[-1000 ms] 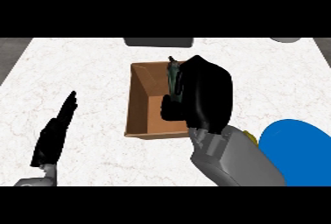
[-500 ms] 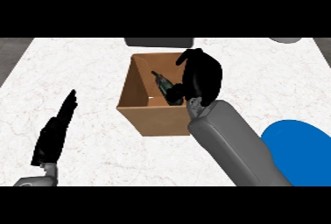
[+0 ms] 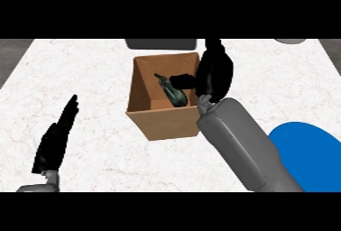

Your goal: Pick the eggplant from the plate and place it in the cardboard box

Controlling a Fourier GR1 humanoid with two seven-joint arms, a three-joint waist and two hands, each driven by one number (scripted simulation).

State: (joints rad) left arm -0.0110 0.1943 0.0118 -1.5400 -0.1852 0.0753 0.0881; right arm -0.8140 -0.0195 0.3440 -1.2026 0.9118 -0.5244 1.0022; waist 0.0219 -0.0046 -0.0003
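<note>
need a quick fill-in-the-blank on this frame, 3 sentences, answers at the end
1. The eggplant lies inside the cardboard ____.
2. The blue plate sits at the view's lower ____.
3. The ____ hand is over the box's edge; the other hand rests, open, apart.

Answers: box; right; right
</note>
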